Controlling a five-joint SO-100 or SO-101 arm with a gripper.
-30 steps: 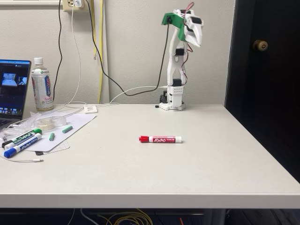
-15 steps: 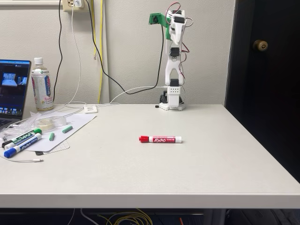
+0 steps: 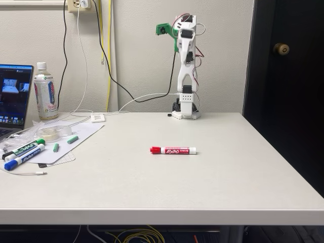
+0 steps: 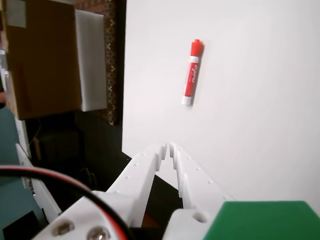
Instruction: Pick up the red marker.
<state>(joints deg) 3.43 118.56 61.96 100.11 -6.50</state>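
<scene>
The red marker (image 3: 173,150) lies flat in the middle of the white table (image 3: 202,182), its cap pointing left in the fixed view. My arm stands folded upright at the table's back edge, with the gripper (image 3: 183,48) held high, far above and behind the marker. In the wrist view the marker (image 4: 192,72) lies on the table well ahead of the gripper (image 4: 169,146), cap away from me. The two white fingers (image 4: 145,165) meet at their tips, shut, with nothing between them.
At the table's left edge lie a green-capped marker (image 3: 23,148) and a blue-capped marker (image 3: 23,158) on a sheet, with a bottle (image 3: 45,93) and a laptop (image 3: 12,96) behind. Cables run along the back. The wrist view shows a cardboard box (image 4: 42,55) beyond the table edge.
The arm's upper part has swung leftward in the fixed view, turning the gripper from the right toward the table's front. The red marker has not moved.
</scene>
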